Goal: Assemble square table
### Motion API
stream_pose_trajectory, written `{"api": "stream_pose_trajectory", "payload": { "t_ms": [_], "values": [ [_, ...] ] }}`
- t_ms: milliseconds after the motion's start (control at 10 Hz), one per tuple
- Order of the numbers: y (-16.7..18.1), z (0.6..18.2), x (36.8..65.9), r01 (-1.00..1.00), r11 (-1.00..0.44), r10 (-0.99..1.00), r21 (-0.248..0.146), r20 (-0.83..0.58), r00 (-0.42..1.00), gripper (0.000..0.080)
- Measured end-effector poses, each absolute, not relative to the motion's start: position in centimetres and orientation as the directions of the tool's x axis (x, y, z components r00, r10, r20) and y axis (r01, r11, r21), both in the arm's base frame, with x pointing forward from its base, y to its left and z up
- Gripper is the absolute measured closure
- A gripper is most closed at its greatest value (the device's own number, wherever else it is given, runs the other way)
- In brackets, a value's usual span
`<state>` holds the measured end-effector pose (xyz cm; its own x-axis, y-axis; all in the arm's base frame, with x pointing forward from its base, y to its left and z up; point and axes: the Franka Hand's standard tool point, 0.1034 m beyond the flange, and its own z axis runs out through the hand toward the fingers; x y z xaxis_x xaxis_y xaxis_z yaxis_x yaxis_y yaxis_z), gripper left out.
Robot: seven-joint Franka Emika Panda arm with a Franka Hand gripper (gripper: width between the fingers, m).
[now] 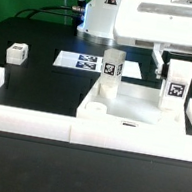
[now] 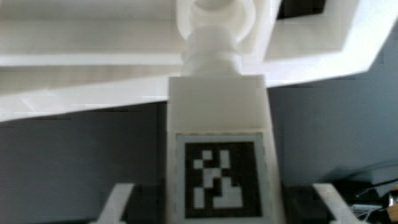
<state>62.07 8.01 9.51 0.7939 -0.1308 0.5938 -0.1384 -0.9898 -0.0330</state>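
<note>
Exterior view first: the tabletop (image 1: 132,108) lies recess-up at the front edge of the bench (image 1: 45,86), pushed against the border wall (image 1: 39,123) toward the exterior view's right; I'd guess the wall is there to brace it so it can't slide while legs go in. The fingers (image 1: 162,70) are partly closed and clamped on the gripped leg (image 1: 174,90), holding it upright over the slab's near corner on the exterior view's right; looks like the lining-up or screwing-in step. A standing leg (image 1: 111,66) is upright at the far left corner, probably already fitted. A loose leg (image 1: 17,52) waits near the bench edge on the exterior view's left, well apart from the slab; the marker board (image 1: 79,61) lies flat behind.

Wrist view: the gripped leg (image 2: 221,150) fills the middle with its tag facing the camera and its narrow end pointing at the tabletop (image 2: 89,75); the fingers (image 2: 118,205) flank its base on both sides. It's blurry, so I can't tell whether the tip is seated in a hole; misalignment is the worry here.
</note>
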Motion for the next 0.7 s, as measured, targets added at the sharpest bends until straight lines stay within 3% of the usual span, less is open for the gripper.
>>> {"api": "stream_pose_trajectory", "payload": {
  "t_ms": [700],
  "values": [
    [9.7,9.0,61.5,-0.116,-0.993,-0.112,-0.031,0.590,0.799,0.0509]
  ]
}}
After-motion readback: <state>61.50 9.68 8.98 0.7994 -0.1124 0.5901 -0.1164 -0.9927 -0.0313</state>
